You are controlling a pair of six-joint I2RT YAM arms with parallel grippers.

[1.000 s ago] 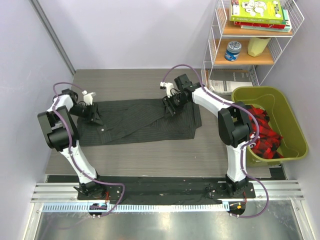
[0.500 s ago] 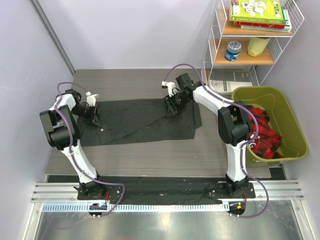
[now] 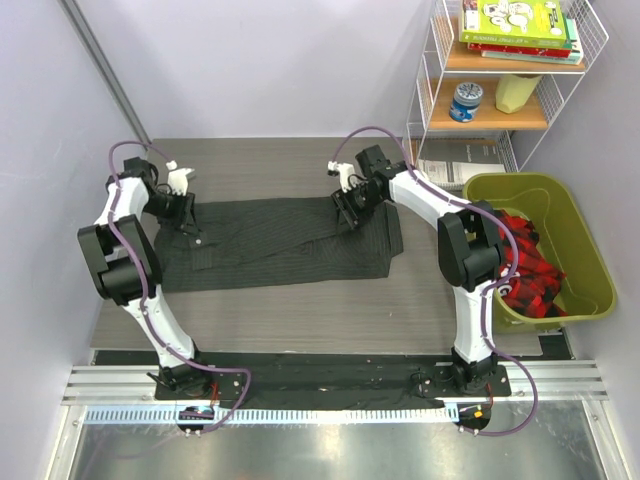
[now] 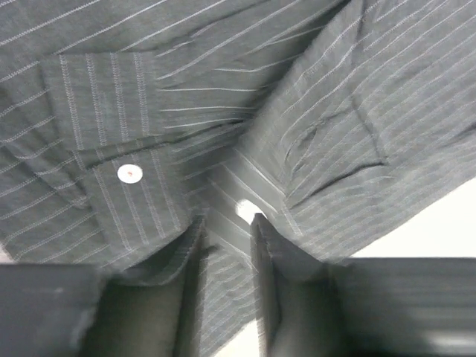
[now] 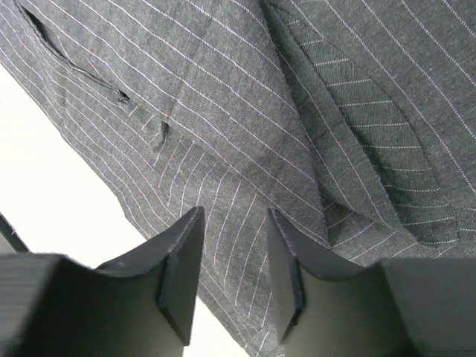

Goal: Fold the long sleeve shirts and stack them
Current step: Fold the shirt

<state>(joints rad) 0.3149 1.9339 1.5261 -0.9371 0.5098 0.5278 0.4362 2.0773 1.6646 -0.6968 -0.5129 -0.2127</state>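
Observation:
One long sleeve shirt (image 3: 280, 245), dark with pale pinstripes, lies folded into a long strip across the middle of the table. My left gripper (image 3: 187, 215) sits at its far left end, beside a cuff with a white button (image 4: 129, 172). In the left wrist view the left gripper (image 4: 225, 230) stands part open, with both fingers bare above the shirt (image 4: 223, 89) and nothing between them. My right gripper (image 3: 348, 212) is on the shirt's far right part. The right wrist view shows this gripper (image 5: 232, 223) open just over the cloth (image 5: 260, 97), holding nothing.
An olive green bin (image 3: 585, 235) with red and black cloth inside stands at the right. A white wire shelf (image 3: 428, 90) with books, a can and papers stands at the back right. The wall runs close along the left of the table (image 3: 260, 160).
My left gripper has moved away from me, from inside the shirt's left end to its far edge. The right arm has barely moved.

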